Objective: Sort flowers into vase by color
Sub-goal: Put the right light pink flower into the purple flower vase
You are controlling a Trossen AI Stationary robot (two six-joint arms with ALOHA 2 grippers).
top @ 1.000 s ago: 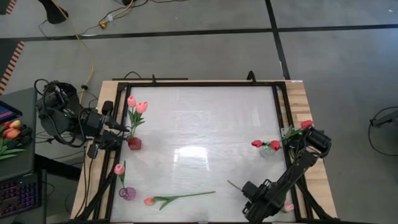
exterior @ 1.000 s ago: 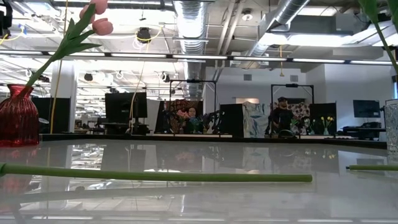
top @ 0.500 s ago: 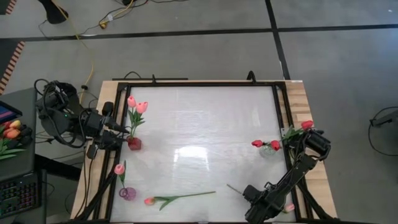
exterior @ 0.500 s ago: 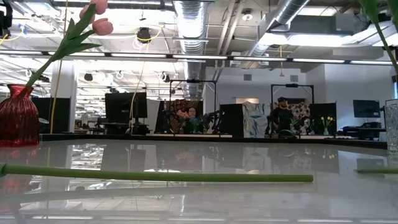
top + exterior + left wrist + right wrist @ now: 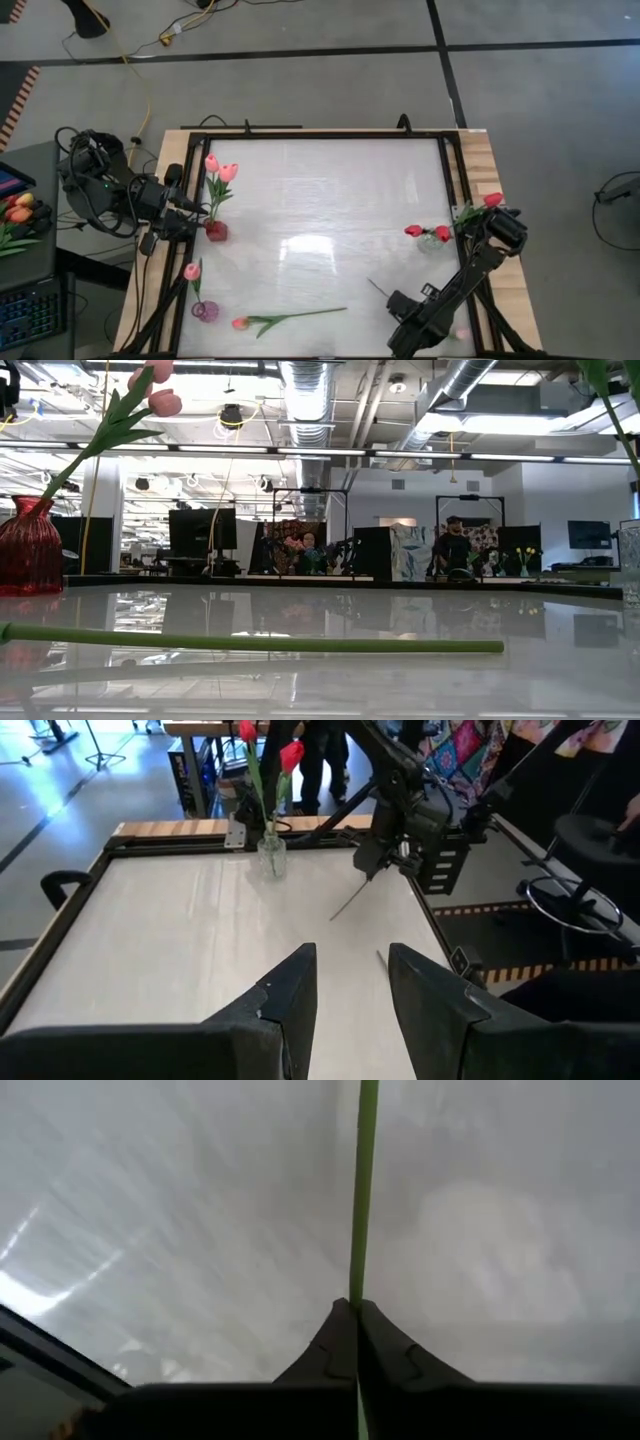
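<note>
- The left gripper (image 5: 348, 985) waits at the table's left edge, just beside the red vase (image 5: 215, 230). Its fingers stand parted with nothing between them. It looks parked clear of the work.
- The red vase holds two pink tulips (image 5: 220, 170). Their stems lean up and away toward the far rail, buds at the far end.
- Nearer the front on the left, a small purple vase (image 5: 205, 311) holds one pale-pink tulip (image 5: 191, 271), which suggests the paler shade is kept by itself.
- A loose tulip (image 5: 285, 319) lies flat near the front edge, not yet sorted. Its long axis runs almost along that edge, bud to the left, stem end to the right.
- The right gripper (image 5: 354, 1342) is at the front right of the table, clenched on a thin green stem (image 5: 364, 1190). The stem runs straight out past the fingertips; in the high view its free end (image 5: 376, 289) slants toward the table's middle. The bud appears to trail behind the gripper, by a pink spot at the front right, though I cannot be sure. Gripping the stem rather than the bud likely lets it be steered into a vase mouth.
- The clear vase (image 5: 429, 243) at the right holds three red tulips (image 5: 428, 232), buds spread left and right. One of them leans out over the wooden edge beyond it.
</note>
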